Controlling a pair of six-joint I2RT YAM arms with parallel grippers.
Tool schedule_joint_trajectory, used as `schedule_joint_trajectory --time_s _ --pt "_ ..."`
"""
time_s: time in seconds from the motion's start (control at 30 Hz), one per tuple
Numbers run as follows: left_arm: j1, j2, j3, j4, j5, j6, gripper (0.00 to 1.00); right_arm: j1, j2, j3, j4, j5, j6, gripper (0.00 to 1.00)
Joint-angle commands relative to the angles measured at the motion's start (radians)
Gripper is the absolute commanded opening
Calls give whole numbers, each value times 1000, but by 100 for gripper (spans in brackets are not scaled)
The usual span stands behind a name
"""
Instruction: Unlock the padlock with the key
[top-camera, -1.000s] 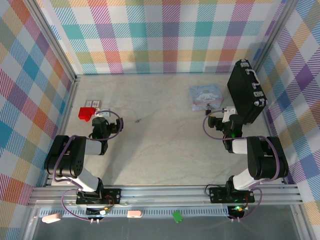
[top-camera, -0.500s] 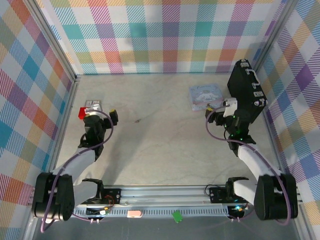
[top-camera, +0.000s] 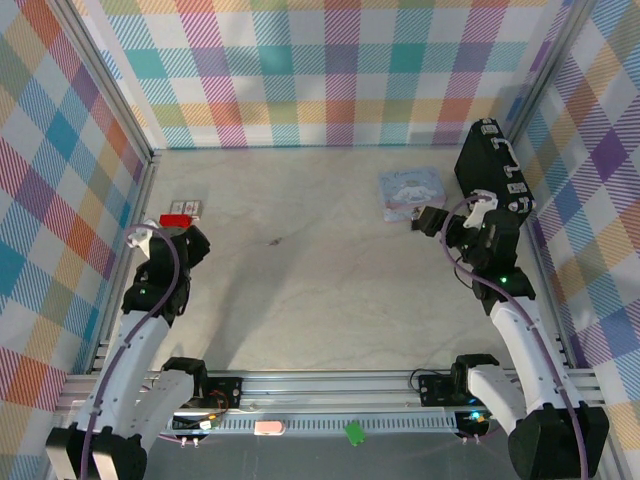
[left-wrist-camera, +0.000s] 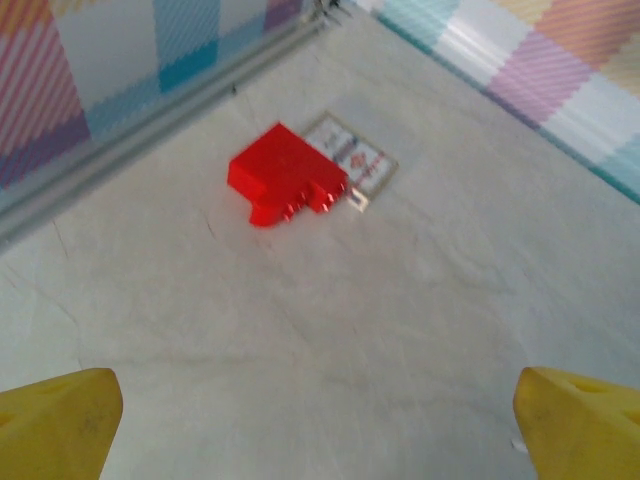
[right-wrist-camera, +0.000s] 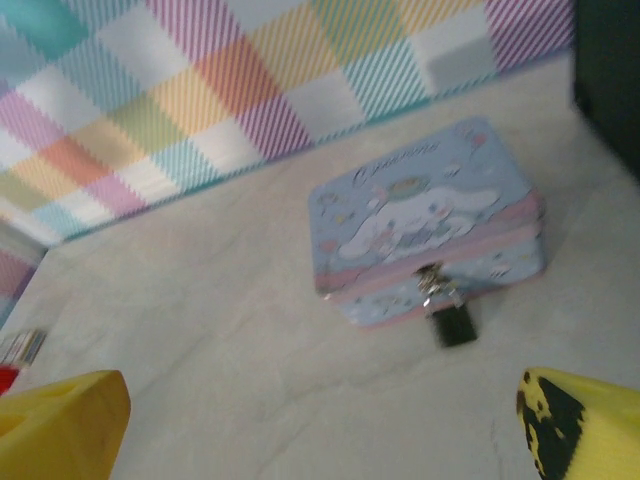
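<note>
Plaid walls (top-camera: 330, 70) in pastel checks close the pale, stone-look surface (top-camera: 320, 280) on three sides, and a metal rail (top-camera: 330, 385) runs along its bottom edge in the overhead view. The broad middle of the surface lies bare from that rail up to the back wall. A black case (top-camera: 490, 185) leans at the right wall, upper right of the frame. Just below it the right hand (top-camera: 458, 222) hangs with its yellow-tipped fingers (right-wrist-camera: 60, 425) spread wide, gripping nothing. The left hand (top-camera: 165, 240) sits near the left wall, its fingers likewise wide apart and empty. A light blue cartoon tin (top-camera: 410, 190) lies just left of the case, a short way off the back wall. A red block (left-wrist-camera: 285, 185) rests close to the foot of the left wall, overlapping a pale printed card (left-wrist-camera: 355, 165). The padlock (right-wrist-camera: 455, 322), a small dark block, sits at the tin's front clasp, centre right in the right wrist view, ahead of the spread fingers.
</note>
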Motion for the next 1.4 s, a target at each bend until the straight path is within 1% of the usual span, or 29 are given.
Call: schedule_joint_trajectory --time_s 0.0,0.03,0.1,0.17,0.3,0.4,0.5,0.67,0.77,0.9,1.07,1.27,1.37 --pt "-3 -52 -45 -26 251 -25 100 62 82 60 -44 -157 -49 99" --pt "-5 -58 -57 -3 318 -23 100 105 114 74 -48 -149 -73 99" --pt "-7 -61 -76 -2 376 -38 100 218 196 116 -64 -97 -135 99" --pt "-7 -77 -102 -10 386 -39 100 289 280 160 -57 -100 -158 99" --pt "-7 -130 -151 -33 398 -48 100 371 481 275 -28 -167 -135 99" --pt "-8 -172 -180 -46 411 -53 100 457 640 415 -88 -127 -133 96" --pt "-8 -236 -204 -86 374 -44 100 521 792 565 -163 -76 -79 92" --pt "-8 -359 -238 -129 332 -29 100 594 1012 799 -300 1 89 88" --pt "-8 -414 -267 -119 332 -24 100 624 1114 909 -349 19 183 82" --pt "-9 -447 -301 -93 354 2 100 669 1203 1011 -367 75 320 79" --pt "-8 -492 -323 -68 398 25 100 709 1333 1185 -462 114 449 73" --pt "-8 -564 -345 -72 414 24 100 730 1436 1316 -518 151 560 63" --pt "-8 -581 -351 -71 417 24 100 739 1476 1372 -538 160 588 60"
